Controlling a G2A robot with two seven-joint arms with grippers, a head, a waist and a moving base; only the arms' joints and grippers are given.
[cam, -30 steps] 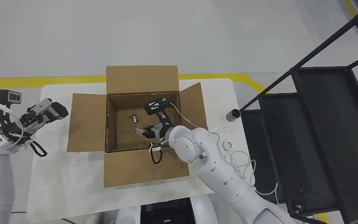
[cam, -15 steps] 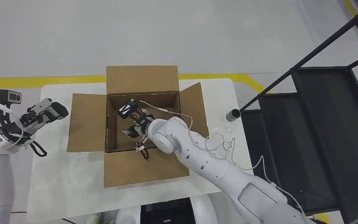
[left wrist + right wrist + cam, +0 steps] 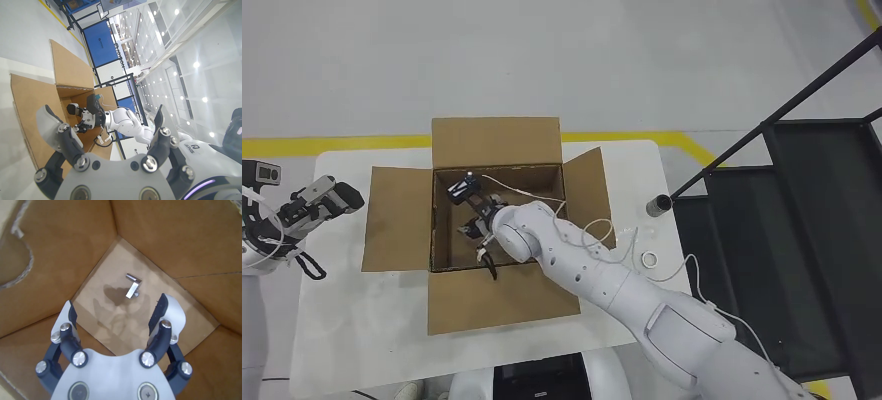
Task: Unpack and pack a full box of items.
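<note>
One metal part [image 3: 133, 287], end fitting unclear, lay ahead of right gripper [image 3: 116, 303], spread empty in box [image 3: 170, 237]; left gripper [image 3: 103, 110] spread too.

Item one, as I logged it: my right gripper [image 3: 116, 303], its fingers [image 3: 174, 311] spread wide with nothing between them, hung inside the cardboard box [image 3: 170, 237] above the floor. Item two: one small L-shaped metal piece [image 3: 133, 287], silver, lay flat on the box floor near the middle, just beyond the fingertips and touching neither. Brown walls rose all around, and one upper edge was ragged.
</note>
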